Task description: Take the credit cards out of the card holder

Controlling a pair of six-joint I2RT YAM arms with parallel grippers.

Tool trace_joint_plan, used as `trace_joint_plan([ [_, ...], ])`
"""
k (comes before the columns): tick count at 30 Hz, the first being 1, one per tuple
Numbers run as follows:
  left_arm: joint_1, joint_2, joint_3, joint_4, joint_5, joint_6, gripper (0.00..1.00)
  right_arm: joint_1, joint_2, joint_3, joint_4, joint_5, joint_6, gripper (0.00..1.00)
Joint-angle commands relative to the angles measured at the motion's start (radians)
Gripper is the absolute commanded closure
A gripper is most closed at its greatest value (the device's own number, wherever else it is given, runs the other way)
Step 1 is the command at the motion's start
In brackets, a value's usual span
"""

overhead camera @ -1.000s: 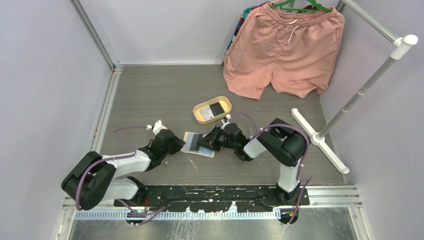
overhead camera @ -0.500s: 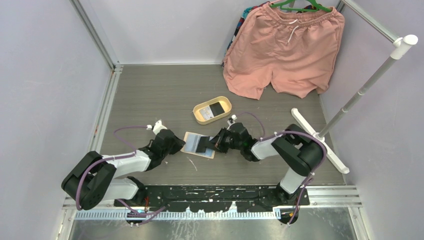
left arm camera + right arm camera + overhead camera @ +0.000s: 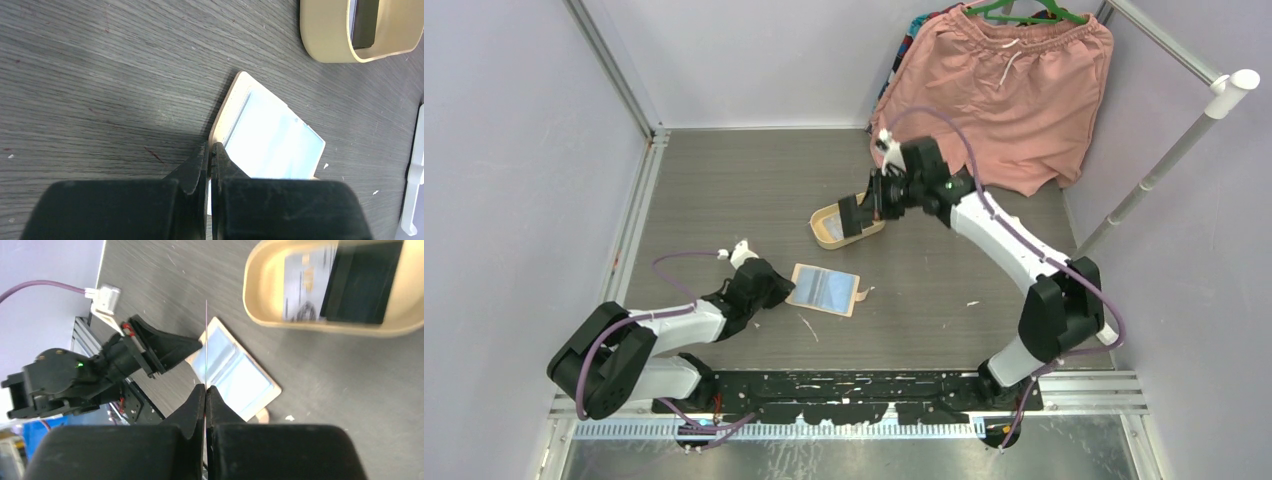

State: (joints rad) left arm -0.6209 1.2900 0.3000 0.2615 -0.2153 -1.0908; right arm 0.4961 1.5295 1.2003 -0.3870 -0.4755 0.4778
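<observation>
The beige card holder (image 3: 824, 289) lies open on the grey table, its pale blue-grey pockets (image 3: 272, 140) facing up. My left gripper (image 3: 776, 290) is shut on the holder's left edge (image 3: 210, 146). My right gripper (image 3: 876, 203) is raised over the cream oval tray (image 3: 820, 230) and is shut on a dark credit card (image 3: 856, 215). In the right wrist view that card shows edge-on as a thin line (image 3: 206, 340) above the fingertips (image 3: 205, 387), with the card holder (image 3: 235, 375) below. Another dark card with a white part (image 3: 350, 285) lies in the tray (image 3: 255, 305).
Pink shorts (image 3: 994, 100) hang on a hanger at the back right. A white rack pole (image 3: 1164, 165) with its flat foot (image 3: 1064, 285) stands on the right. Small white scraps (image 3: 969, 303) lie on the table.
My right gripper closed on the dark card at the holder, pulled it out, and swung it up and back over the tray. The left arm and the holder stayed put.
</observation>
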Motion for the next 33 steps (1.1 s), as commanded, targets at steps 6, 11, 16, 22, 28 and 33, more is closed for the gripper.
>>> trace_joint_plan([
  [6, -0.012, 0.068, 0.003, -0.297, 0.058, 0.105, 1.00, -0.096, 0.395, 0.642, -0.737, -0.116, -0.570, 0.98],
  [11, -0.011, 0.039, 0.004, -0.319, 0.053, 0.103, 1.00, -0.126, 0.523, 0.793, -0.756, -0.128, -0.568, 0.98],
  [16, -0.011, 0.030, 0.010, -0.332, 0.028, 0.105, 1.00, -0.127, 0.610, 0.957, -0.781, -0.127, -0.555, 0.98],
  [22, -0.012, 0.082, 0.038, -0.302, 0.035, 0.101, 1.00, -0.127, 0.725, 1.140, -0.830, -0.118, -0.530, 0.99],
  [28, -0.012, 0.096, 0.053, -0.297, 0.037, 0.105, 1.00, -0.127, 0.773, 1.155, -0.792, -0.101, -0.485, 0.98],
  [33, -0.012, 0.113, 0.063, -0.295, 0.038, 0.110, 1.00, -0.127, 0.792, 1.142, -0.750, -0.081, -0.457, 0.99],
])
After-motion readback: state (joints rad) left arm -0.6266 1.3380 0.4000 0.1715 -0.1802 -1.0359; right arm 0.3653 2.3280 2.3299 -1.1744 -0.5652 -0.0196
